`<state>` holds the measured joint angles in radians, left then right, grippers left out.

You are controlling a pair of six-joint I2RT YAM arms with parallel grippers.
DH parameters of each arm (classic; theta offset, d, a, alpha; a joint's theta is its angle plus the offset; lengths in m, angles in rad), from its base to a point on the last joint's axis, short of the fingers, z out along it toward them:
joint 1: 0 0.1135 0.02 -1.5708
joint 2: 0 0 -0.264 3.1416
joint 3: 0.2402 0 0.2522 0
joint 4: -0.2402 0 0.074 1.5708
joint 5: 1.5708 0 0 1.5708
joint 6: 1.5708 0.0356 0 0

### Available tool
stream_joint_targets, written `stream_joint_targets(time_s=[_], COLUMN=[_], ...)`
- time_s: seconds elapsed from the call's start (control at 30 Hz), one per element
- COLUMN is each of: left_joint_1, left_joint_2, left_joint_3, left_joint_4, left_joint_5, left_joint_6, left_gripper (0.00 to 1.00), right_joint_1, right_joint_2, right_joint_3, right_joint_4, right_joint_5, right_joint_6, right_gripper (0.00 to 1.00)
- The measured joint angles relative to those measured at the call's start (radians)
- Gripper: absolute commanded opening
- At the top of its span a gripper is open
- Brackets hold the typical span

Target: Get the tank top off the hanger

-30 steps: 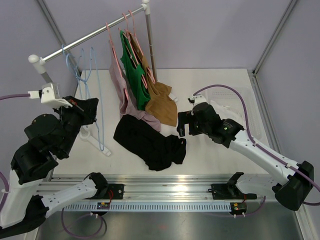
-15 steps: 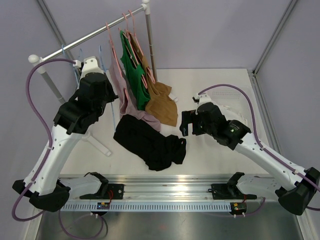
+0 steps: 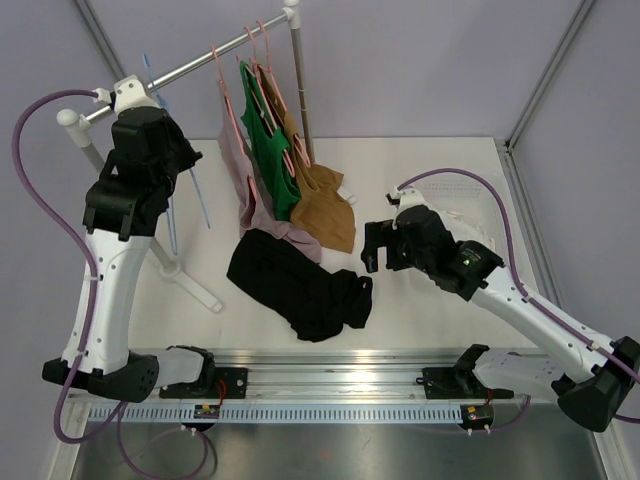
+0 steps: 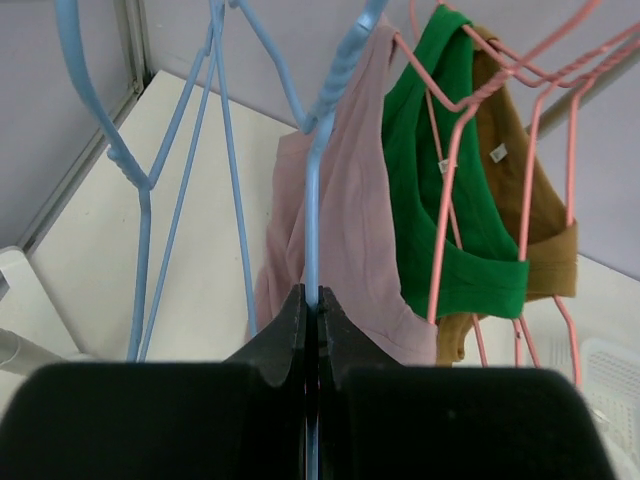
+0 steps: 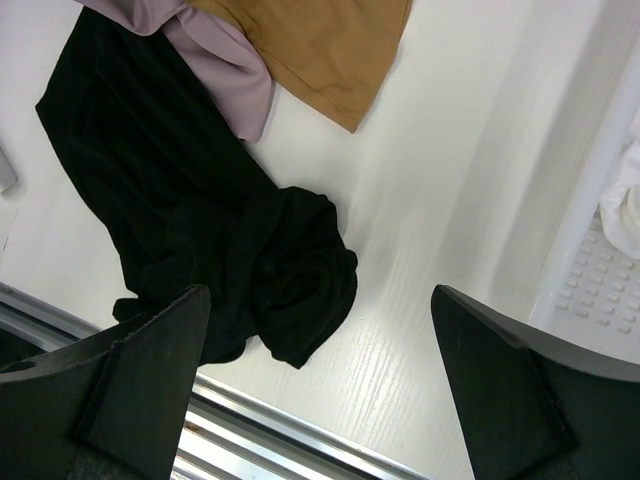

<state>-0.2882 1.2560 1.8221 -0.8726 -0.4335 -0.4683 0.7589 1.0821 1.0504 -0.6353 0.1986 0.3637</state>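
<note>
Pinching the thin blue wire hanger (image 4: 312,200), left claw (image 4: 311,305) could snag neighbouring pink wire hangers (image 4: 468,103); right claw (image 5: 318,300) is spread.

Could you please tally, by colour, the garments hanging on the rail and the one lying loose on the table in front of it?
Pink tank top: 1
Green tank top: 1
Brown tank top: 1
Black garment: 1
Total: 4
</note>
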Motion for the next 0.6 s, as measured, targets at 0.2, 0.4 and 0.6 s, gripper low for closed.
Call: stream_joint_targets(time_s=[0.2,0.4,0.6], left_joint_1=[0.097,0.107,0.113], left_joint_2=[0.032,0.008,-0.041], left_joint_3=[-0.087,-0.212,-0.235], left_joint_4=[0.023,0.127,0.119], left_joint_5=[0.115,0.169,0.223], left_joint_6=[-0.008,-0.023,-0.022], left_gripper=[0.0,0.15,0.99], right_joint_1=[0.0,0.025,0.169], right_joint_2=[0.002,0.07,0.233], right_joint_3=[0.0,-0.001,0.001], right_joint_4=[0.01,0.064,0.12], right_joint_5=[-0.071,-0.185,-0.16], right_joint_6=[-0.015,-0.032,-0.039], right_gripper=[0.99,0.99,0.99])
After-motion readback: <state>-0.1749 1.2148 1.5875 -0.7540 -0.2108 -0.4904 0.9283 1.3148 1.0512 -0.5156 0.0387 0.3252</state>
